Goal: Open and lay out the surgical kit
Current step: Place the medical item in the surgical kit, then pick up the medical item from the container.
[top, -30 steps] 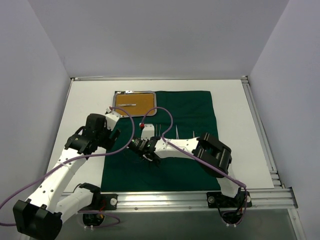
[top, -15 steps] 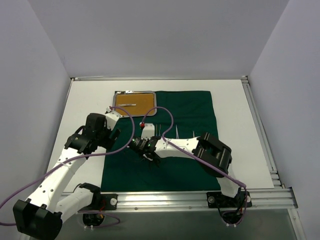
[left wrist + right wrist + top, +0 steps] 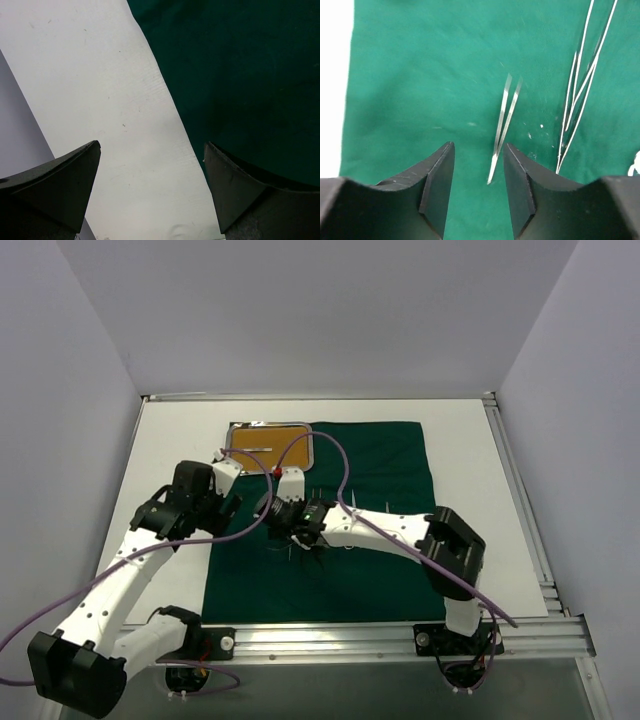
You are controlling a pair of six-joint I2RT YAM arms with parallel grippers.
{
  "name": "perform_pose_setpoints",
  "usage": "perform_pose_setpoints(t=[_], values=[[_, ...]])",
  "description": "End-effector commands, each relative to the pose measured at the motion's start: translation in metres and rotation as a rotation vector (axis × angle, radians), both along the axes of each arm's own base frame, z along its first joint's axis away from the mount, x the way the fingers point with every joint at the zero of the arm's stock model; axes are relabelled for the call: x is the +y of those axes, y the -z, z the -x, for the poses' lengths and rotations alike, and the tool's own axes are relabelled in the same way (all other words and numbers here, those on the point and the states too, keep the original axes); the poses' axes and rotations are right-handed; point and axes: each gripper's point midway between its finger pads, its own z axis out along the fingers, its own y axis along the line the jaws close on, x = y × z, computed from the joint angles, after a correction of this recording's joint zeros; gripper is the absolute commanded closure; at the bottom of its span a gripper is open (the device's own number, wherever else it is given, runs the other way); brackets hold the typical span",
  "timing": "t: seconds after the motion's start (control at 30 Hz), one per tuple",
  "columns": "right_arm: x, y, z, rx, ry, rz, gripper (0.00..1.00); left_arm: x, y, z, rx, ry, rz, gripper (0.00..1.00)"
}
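Since a second ago the right arm has risen above the cloth. On the bench (image 3: 480,490) the green cloth (image 3: 300,590) lies spread flat, so the unwrapping looks done. The steel tray (image 3: 245,437) sits at its far-left corner with one thin tool (image 3: 255,449) inside. Clamps (image 3: 580,95) and tweezers (image 3: 504,117) lie spaced out in a row on the cloth. The right pincer (image 3: 478,145) is narrowly parted and empty, just short of the tweezers. The left pincer (image 3: 151,145) gapes wide, empty, over the cloth's edge.

Green wrap (image 3: 420,60): matt woven cloth. Tweezers (image 3: 498,145): thin shiny metal. Table (image 3: 100,100): matt white.
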Motion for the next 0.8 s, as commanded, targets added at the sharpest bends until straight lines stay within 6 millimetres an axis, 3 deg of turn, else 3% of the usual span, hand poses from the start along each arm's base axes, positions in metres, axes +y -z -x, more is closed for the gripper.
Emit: perform_pose_setpoints(t=[0.0, 0.13, 0.2, 0.27, 0.3, 0.33, 0.37, 0.4, 0.43, 0.47, 0.5, 0.53, 0.57, 0.6, 0.67, 0.7, 0.77], values=[[-0.011, -0.088, -0.019, -0.097, -0.030, -0.090, 0.60, -0.006, -0.030, -0.014, -0.054, -0.008, 0.044, 0.06], [-0.035, -0.111, -0.044, -0.086, -0.069, -0.146, 0.60, -0.020, -0.037, -0.029, -0.016, 0.021, 0.089, 0.00], [-0.054, -0.126, -0.062, -0.105, -0.059, -0.165, 0.60, -0.028, -0.045, -0.044, 0.004, 0.051, 0.101, 0.17], [-0.068, -0.135, -0.074, -0.123, -0.071, -0.164, 0.60, -0.041, -0.049, -0.052, 0.045, 0.105, 0.134, 0.20], [-0.078, -0.141, -0.085, -0.125, -0.066, -0.193, 0.60, -0.047, -0.039, -0.062, 0.100, 0.120, 0.128, 0.21], [-0.083, -0.144, -0.090, -0.132, -0.080, -0.200, 0.60, -0.057, -0.058, -0.077, 0.074, 0.144, 0.161, 0.22], [-0.087, -0.146, -0.093, -0.131, -0.085, -0.212, 0.60, -0.066, -0.058, -0.079, 0.117, 0.174, 0.188, 0.22], [-0.095, -0.145, -0.101, -0.124, -0.084, -0.235, 0.60, -0.073, -0.039, -0.093, 0.192, 0.180, 0.185, 0.22], [-0.101, -0.144, -0.106, -0.128, -0.081, -0.236, 0.60, -0.081, -0.053, -0.105, 0.188, 0.199, 0.200, 0.28], [-0.100, -0.141, -0.106, -0.113, -0.099, -0.253, 0.60, -0.087, -0.051, -0.115, 0.203, 0.224, 0.200, 0.32], [-0.107, -0.137, -0.114, -0.109, -0.089, -0.254, 0.60, -0.092, -0.029, -0.128, 0.264, 0.234, 0.183, 0.35], [-0.108, -0.133, -0.114, -0.091, -0.101, -0.263, 0.60, -0.095, -0.037, -0.145, 0.233, 0.256, 0.171, 0.38], [-0.108, -0.125, -0.117, -0.073, -0.108, -0.252, 0.60, -0.094, -0.032, -0.158, 0.218, 0.296, 0.130, 0.39], [-0.109, -0.121, -0.119, -0.065, -0.112, -0.252, 0.60, -0.088, -0.012, -0.173, 0.235, 0.290, 0.073, 0.38], [-0.113, -0.110, -0.125, -0.036, -0.116, -0.250, 0.60, -0.081, -0.007, -0.202, 0.188, 0.359, -0.016, 0.38], [-0.114, -0.108, -0.127, -0.031, -0.120, -0.253, 0.60, -0.077, 0.017, -0.212, 0.229, 0.365, -0.066, 0.37], [-0.113, -0.100, -0.134, -0.007, -0.123, -0.259, 0.60, -0.071, 0.021, -0.236, 0.203, 0.409, -0.137, 0.32]])
